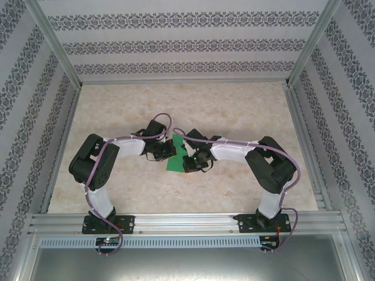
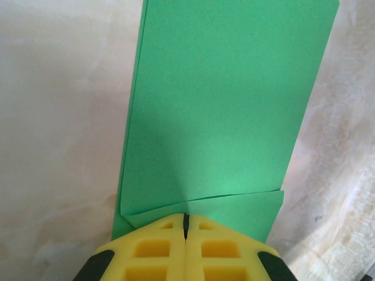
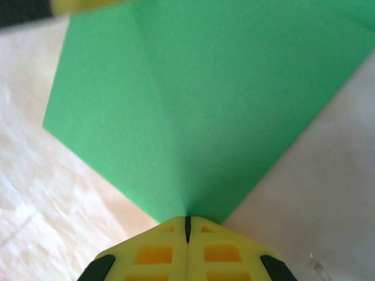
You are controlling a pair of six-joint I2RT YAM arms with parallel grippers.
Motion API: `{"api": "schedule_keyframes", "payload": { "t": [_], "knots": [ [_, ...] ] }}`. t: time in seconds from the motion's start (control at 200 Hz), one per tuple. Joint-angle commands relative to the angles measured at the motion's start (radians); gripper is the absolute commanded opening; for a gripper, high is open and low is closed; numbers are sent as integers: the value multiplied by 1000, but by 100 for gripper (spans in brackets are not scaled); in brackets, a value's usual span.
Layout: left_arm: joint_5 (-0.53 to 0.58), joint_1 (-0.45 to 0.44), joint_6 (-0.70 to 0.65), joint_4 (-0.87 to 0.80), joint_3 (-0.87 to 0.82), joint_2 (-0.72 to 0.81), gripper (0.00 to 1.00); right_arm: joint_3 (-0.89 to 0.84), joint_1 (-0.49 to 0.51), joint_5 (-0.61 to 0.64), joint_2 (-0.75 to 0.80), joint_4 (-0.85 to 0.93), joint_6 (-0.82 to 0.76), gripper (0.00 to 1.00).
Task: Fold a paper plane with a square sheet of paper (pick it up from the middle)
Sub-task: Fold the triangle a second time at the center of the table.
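Left arm, from above: bent in from the left and reaching the middle of the table (image 1: 234, 111).
Left gripper (image 1: 169, 151): its yellow fingers are pressed together, with only a thin seam between them in its own camera (image 2: 186, 221). The tips sit over the near edge of the sheet of paper (image 2: 228, 99). I cannot tell whether paper is nipped in the seam.
Left wrist detail: the sheet is doubled over. A narrow flap lies across it just ahead of the fingers, and two slanting creases meet there.
Long axis: from the left wrist, a long green strip runs straight away from the fingers.
Sheet, from above (image 1: 174, 163): it lies at mid-table between the two wrists, which cover part of it.
Right wrist detail: a corner of the sheet (image 3: 187, 105) points straight at the fingers and widens away from them, with a crease running up from the corner.
Right gripper (image 1: 192, 163): its fingers are also closed tight (image 3: 187, 222), with the tips at that corner.
Open room: there is bare tabletop on every side. The patterned walls (image 1: 176, 41) stand well away from the paper.
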State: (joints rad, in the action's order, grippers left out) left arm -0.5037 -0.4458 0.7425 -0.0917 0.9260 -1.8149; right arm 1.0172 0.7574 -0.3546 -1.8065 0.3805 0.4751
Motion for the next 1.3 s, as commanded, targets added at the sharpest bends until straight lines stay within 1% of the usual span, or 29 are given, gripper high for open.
{"api": "schedule_keyframes", "payload": {
  "t": [0.0, 0.155, 0.32, 0.46, 0.57, 0.704, 1.054, 1.294],
  "knots": [
    [112, -5, 3, -140, -58, -75, 0, -62, 18, 19, 31, 153, 4, 0],
    [103, -6, 3, -132, -58, -75, 0, -58, 17, 35, 86, 113, 33, 0],
    [97, -5, 5, -125, -64, -70, 0, -28, 14, 64, 112, 19, 77, 0],
    [86, -5, 7, -121, -65, -66, 0, 25, 10, 55, 61, -57, 110, 0],
    [84, -5, 6, -123, -64, -63, 0, 78, 11, 47, -19, -61, 120, 0],
    [81, -5, 5, -122, -65, -56, 0, 101, 10, 31, -69, -65, 123, 0],
    [77, -5, -25, -130, -37, -26, 0, -20, -11, 33, -31, -63, 138, 0],
    [76, -10, -57, -132, -10, -4, 0, -148, -17, -22, 53, -156, 219, 0]
  ]
}}
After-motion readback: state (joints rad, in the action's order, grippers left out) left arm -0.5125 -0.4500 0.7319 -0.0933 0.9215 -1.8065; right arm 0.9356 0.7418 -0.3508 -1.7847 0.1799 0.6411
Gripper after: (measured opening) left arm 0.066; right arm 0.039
